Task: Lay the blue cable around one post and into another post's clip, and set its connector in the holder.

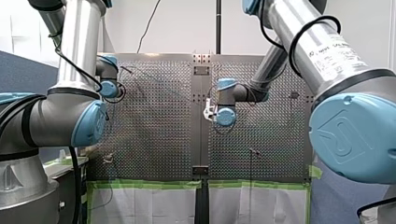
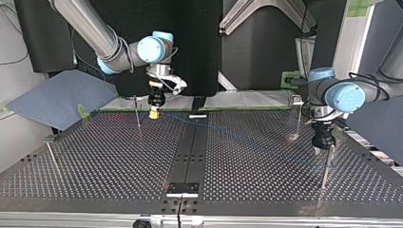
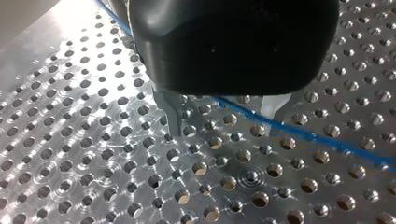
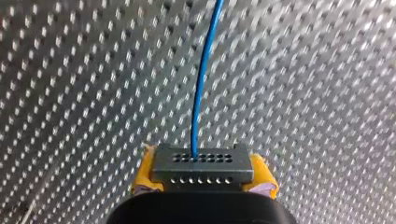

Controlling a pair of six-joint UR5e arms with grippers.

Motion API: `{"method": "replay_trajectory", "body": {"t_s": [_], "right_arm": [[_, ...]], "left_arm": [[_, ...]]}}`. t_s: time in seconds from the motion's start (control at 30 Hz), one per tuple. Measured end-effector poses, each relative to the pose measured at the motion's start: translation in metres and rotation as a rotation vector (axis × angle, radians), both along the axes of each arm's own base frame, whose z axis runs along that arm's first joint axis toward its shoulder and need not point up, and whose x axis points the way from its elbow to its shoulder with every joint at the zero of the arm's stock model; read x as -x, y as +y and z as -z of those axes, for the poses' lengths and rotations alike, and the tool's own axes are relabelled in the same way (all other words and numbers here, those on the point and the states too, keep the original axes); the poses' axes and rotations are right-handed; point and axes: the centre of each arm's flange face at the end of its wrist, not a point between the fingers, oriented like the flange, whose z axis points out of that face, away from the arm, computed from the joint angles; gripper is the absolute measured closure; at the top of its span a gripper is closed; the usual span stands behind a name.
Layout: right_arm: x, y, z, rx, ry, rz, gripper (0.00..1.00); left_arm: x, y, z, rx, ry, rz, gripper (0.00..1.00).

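**Perforated worktop (image 2: 95, 161) spanned by blue cable (image 4: 198, 93)**

A metal worktop dotted with holes lies between two arms, with dark panels behind it in the top view. The right end effector (image 4: 203, 177) pinches a dark grey connector (image 4: 201, 161) between its yellow pads (image 4: 145, 175). The cable leaves the connector's face and runs straight ahead over the holes. In the top view this end effector hangs well above the worktop, toward its far edge, left of the black centre strip (image 2: 192, 147) and just beside a thin post (image 2: 138, 118). From there the cable crosses the strip on a slant toward the view's right, low over the surface, and reaches the left end effector (image 3: 224, 125). That one is black, its two fingers (image 3: 173, 114) spread apart with tips close to the worktop. The cable shows between them and passes the paler one; whether it touches either cannot be told. In the top view a second post (image 2: 326, 168) stands just beside this end effector. A black block (image 2: 182, 188) sits on the strip at the near edge, well apart from the connector.
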Motion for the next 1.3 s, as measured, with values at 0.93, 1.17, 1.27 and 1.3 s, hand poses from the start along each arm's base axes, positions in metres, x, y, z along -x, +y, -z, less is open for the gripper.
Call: {"method": "replay_trajectory", "body": {"t_s": [0.93,1.17,1.27,1.3], "right_arm": [[0.123,-0.023,0.084,-0.022,0.008,0.133,1.0],[0.132,-0.003,0.127,-0.064,0.045,0.1,1.0],[0.138,0.006,0.146,-0.086,0.053,0.096,1.0],[0.141,0.009,0.153,-0.095,0.056,0.097,1.0]], "left_arm": [[0.0,-0.001,0.0,0.009,-0.002,0.004,0.15],[0.0,-0.001,0.0,0.009,-0.002,0.005,0.15],[0.0,-0.001,0.0,0.009,-0.002,0.005,0.15],[0.0,-0.001,0.0,0.009,-0.002,0.005,0.15]]}}
